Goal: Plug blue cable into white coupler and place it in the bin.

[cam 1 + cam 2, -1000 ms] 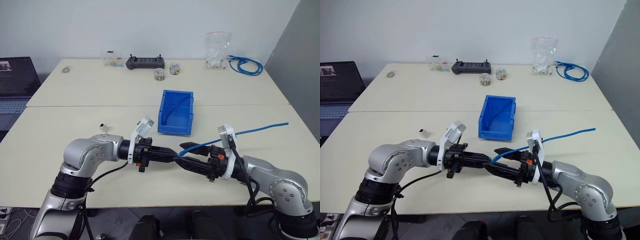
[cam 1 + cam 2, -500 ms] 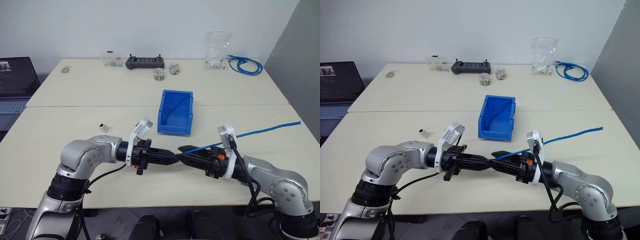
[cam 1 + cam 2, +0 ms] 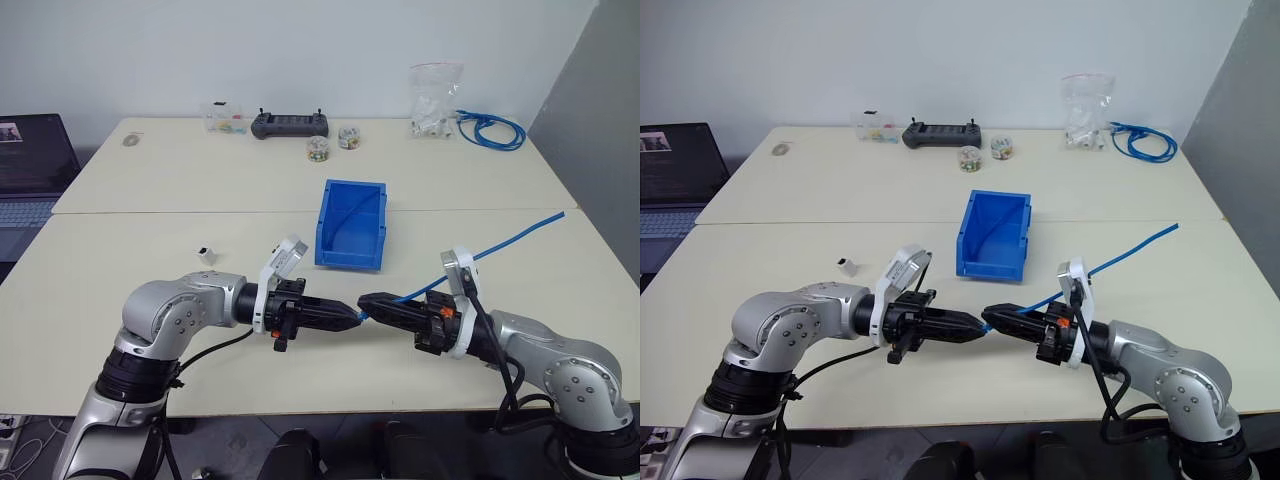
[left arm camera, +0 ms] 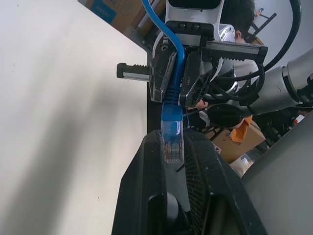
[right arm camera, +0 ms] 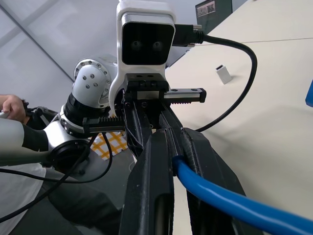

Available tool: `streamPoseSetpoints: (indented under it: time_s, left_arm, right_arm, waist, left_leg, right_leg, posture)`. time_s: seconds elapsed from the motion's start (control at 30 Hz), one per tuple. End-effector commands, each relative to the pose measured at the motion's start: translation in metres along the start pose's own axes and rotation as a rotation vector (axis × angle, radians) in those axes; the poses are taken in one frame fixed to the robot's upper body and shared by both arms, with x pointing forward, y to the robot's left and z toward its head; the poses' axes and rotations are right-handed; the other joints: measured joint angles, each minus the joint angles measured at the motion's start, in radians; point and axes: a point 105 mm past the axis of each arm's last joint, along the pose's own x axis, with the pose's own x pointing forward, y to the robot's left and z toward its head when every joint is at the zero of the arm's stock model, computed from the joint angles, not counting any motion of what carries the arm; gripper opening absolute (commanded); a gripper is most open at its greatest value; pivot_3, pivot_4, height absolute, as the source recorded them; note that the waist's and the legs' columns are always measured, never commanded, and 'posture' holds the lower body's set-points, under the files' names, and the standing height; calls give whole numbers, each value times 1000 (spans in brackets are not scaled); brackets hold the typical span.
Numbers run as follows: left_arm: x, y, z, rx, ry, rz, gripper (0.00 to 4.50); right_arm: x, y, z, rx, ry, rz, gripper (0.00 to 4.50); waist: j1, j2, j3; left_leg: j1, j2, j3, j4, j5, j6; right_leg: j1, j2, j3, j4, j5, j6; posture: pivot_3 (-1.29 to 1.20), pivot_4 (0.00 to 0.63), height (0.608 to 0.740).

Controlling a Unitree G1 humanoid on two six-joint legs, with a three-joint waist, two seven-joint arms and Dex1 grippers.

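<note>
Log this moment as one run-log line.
left tool: shut on blue cable plug | right tool: shut on blue cable | white coupler: on table | bin: open

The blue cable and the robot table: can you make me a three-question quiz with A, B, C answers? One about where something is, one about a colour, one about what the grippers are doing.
1. Where is the white coupler?
A. In the bin
B. On the table, left of the bin
C. In the right gripper

2. What colour is the bin?
A. Blue
B. Red
C. Green

3. What holds the blue cable?
A. Nothing
B. Only the left gripper
C. Both grippers

Answers:
1 B, it sits alone on the table.
2 A, bright blue walls.
3 C, the left gripper pinches the plug and the right gripper is shut on the cord.
</note>
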Motion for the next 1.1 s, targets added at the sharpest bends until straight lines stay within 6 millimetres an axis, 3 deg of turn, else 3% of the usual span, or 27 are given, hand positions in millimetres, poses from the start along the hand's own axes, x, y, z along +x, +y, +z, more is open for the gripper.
streamPoseSetpoints:
  time_s: [0.03,0.1,0.17,0.43,0.67,0.77,0.87,0.97,1.1]
  left_arm:
    - [-3,5,10,78,-49,53,214]
    - [-4,5,10,74,-48,48,214]
    - [-5,5,8,77,-32,51,916]
    - [-19,-3,-1,74,21,65,2554]
    - [-44,3,-13,87,18,270,3924]
    - [-52,20,-13,142,-42,481,4464]
    - [-56,31,-13,155,-132,656,4500]
    - [-61,41,-26,131,-177,839,4500]
    - [-86,62,-40,120,-222,1173,4500]
  right_arm:
    - [6,17,-4,1,22,98,53]
    - [6,14,-3,-8,19,84,51]
    - [6,10,-2,-26,16,63,44]
    - [7,-9,7,-95,-13,-13,36]
    - [0,-31,19,-162,-40,-103,36]
    - [-4,-39,21,-178,-42,-132,36]
    - [-7,-44,21,-187,-38,-148,36]
    - [-8,-48,20,-197,-29,-159,35]
    - [-8,-52,19,-208,-15,-163,35]
  waist:
    - [0,0,0]
    - [0,0,0]
    - [0,0,0]
    - [-1,0,0]
    - [-1,1,1]
    - [0,1,1]
    - [4,1,1]
    - [8,1,1]
    - [8,0,1]
  left_leg:
    - [0,0,0,0,0,0]
    - [0,0,0,0,0,0]
    - [0,0,0,0,0,0]
    - [-1,0,1,0,0,0]
    - [-2,0,2,-1,0,0]
    - [-3,0,2,0,0,0]
    - [-3,0,3,0,0,0]
    - [-4,0,4,0,0,0]
    - [-4,0,5,0,0,0]
  right_leg:
    - [0,0,0,0,0,0]
    - [0,0,0,0,0,0]
    - [0,0,0,0,0,0]
    - [-1,0,1,0,0,0]
    - [-5,0,2,1,0,0]
    - [-5,0,3,1,0,-1]
    - [-6,0,4,1,2,-4]
    - [-7,0,5,2,3,-4]
    - [-8,0,6,3,3,-4]
  posture:
    - [0,150,740]
    - [0,150,740]
    - [0,150,740]
    - [0,150,740]
    - [0,150,740]
    - [0,150,740]
    - [0,150,740]
    - [0,150,740]
    - [0,150,740]
